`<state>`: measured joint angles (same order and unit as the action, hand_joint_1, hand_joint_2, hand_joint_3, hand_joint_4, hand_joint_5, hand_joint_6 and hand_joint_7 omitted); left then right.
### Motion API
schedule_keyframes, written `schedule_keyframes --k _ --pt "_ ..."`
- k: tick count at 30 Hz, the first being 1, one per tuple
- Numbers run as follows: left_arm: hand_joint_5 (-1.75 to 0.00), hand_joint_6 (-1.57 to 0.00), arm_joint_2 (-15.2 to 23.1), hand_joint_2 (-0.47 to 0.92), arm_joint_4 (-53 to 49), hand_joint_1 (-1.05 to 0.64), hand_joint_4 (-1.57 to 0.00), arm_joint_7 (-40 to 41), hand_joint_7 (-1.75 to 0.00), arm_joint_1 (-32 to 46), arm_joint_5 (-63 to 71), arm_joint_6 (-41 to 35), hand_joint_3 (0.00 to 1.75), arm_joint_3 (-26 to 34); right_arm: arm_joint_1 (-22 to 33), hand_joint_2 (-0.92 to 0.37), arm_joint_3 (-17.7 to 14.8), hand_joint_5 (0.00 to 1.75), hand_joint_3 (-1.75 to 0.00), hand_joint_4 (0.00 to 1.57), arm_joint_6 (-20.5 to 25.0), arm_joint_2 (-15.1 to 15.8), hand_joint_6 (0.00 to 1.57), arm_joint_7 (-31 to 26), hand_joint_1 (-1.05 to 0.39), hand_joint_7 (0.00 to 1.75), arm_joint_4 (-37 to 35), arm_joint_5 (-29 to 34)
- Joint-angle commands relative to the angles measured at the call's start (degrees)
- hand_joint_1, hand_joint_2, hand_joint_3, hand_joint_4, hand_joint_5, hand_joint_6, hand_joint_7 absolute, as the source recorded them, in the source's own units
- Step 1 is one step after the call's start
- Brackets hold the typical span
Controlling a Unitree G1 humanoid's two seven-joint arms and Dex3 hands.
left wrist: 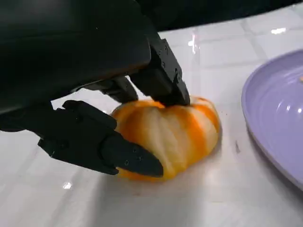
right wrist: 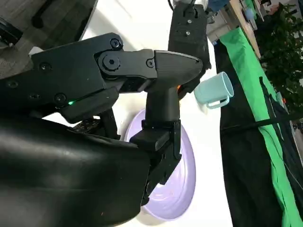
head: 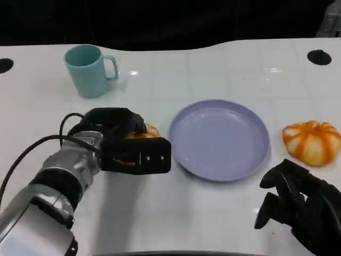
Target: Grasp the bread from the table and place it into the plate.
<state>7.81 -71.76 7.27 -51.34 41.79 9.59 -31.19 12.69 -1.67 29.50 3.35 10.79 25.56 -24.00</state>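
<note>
The head camera is looking down from above at the white counter (head: 213, 213), facing toward 12 o'clock. The left wrist camera is sitting very close behind its fingers (left wrist: 128, 158), low over the counter. The right wrist camera is looking sideways across it. All three are sharing the purple plate (head: 221, 140).

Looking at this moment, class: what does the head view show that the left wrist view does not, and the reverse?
Head view alone: the blue mug, a second orange bread right of the plate, and the right hand holding nothing. Left wrist view alone: black fingers touching the bread's top and near side, and its pale and orange stripes. Both: the left hand around the bread, which sits on the white table beside the purple plate.
</note>
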Motion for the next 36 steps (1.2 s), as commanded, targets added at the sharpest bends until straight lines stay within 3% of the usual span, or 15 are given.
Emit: schedule_keyframes --k 1,3,7,11,18,21,24,25,26,28,36 --pt "-1.72 -0.70 0.5 0.92 -1.4 -0.27 -0.77 4.7 -1.40 1.8 0.1 1.6 0.32 -0.5 0.4 -0.92 -0.7 1.75 -0.41 0.62 -0.1 0.7 0.47 0.1 -0.44 1.62 0.5 -0.4" --pt "-1.74 -0.65 0.8 0.92 -1.5 -0.27 -0.76 6.3 -1.44 2.1 -0.1 2.5 0.34 -0.3 0.4 -0.92 -0.7 1.75 -0.41 0.63 -0.1 0.7 0.47 0.1 -0.44 1.62 0.5 -0.3" --pt "-1.75 -0.62 1.3 0.92 -1.2 -0.23 -0.81 6.5 -1.69 2.2 -1.4 4.3 0.38 0.8 0.3 -0.92 -0.8 1.75 -0.40 0.63 -0.1 0.6 0.47 0.0 -0.44 1.62 0.4 -0.5" --pt "-1.75 -0.59 1.8 0.92 -0.2 -0.23 -0.80 8.8 -1.74 2.2 -1.9 6.0 0.35 1.1 0.0 -0.92 -1.0 1.75 -0.40 0.62 0.3 0.7 0.47 0.0 -0.43 1.61 0.1 -0.7" --pt "-1.75 -0.60 0.8 0.90 2.7 -0.22 -0.85 9.6 -1.75 1.8 -5.5 4.6 0.38 4.6 -0.2 -0.92 -1.0 1.75 -0.39 0.62 0.3 0.7 0.47 -0.1 -0.43 1.61 -0.1 -0.4" --pt "-1.75 -0.62 -0.4 0.88 4.9 -0.18 -0.85 8.5 -1.60 1.8 -8.7 2.6 0.41 7.5 -0.3 -0.92 -1.1 1.75 -0.39 0.62 0.3 0.6 0.48 -0.1 -0.43 1.62 -0.4 -0.6" --pt "-1.75 -0.63 -0.5 0.87 5.9 -0.17 -0.85 8.1 -1.58 2.1 -9.2 1.9 0.42 7.7 -0.4 -0.92 -1.1 1.75 -0.40 0.63 0.3 0.6 0.48 -0.1 -0.43 1.62 -0.4 -0.5" --pt "-1.75 -0.62 -0.8 0.86 7.2 -0.17 -0.86 8.0 -1.50 1.8 -9.6 1.6 0.42 8.1 -0.4 -0.92 -1.0 1.75 -0.40 0.63 0.0 0.7 0.48 0.1 -0.43 1.62 -0.6 -0.4" --pt "-1.75 -0.65 -1.1 0.84 8.5 -0.17 -0.86 7.8 -1.24 1.3 -9.9 1.4 0.46 8.3 -0.3 -0.92 -1.0 1.75 -0.40 0.63 -0.2 0.7 0.48 0.3 -0.43 1.62 -0.7 -0.4" --pt "-1.75 -0.61 -1.5 0.77 10.4 -0.17 -0.87 7.7 -1.35 0.8 -9.9 1.1 0.61 8.3 -0.3 -0.92 -0.9 1.75 -0.40 0.62 -0.6 0.6 0.48 0.5 -0.44 1.62 -0.9 -0.4" --pt "-1.75 -0.72 -2.8 0.73 14.7 -0.19 -0.88 5.5 -1.53 -0.9 -8.4 1.5 0.62 6.9 -0.3 -0.92 -0.7 1.75 -0.41 0.62 -0.3 0.6 0.48 0.5 -0.44 1.61 -0.8 -0.3"
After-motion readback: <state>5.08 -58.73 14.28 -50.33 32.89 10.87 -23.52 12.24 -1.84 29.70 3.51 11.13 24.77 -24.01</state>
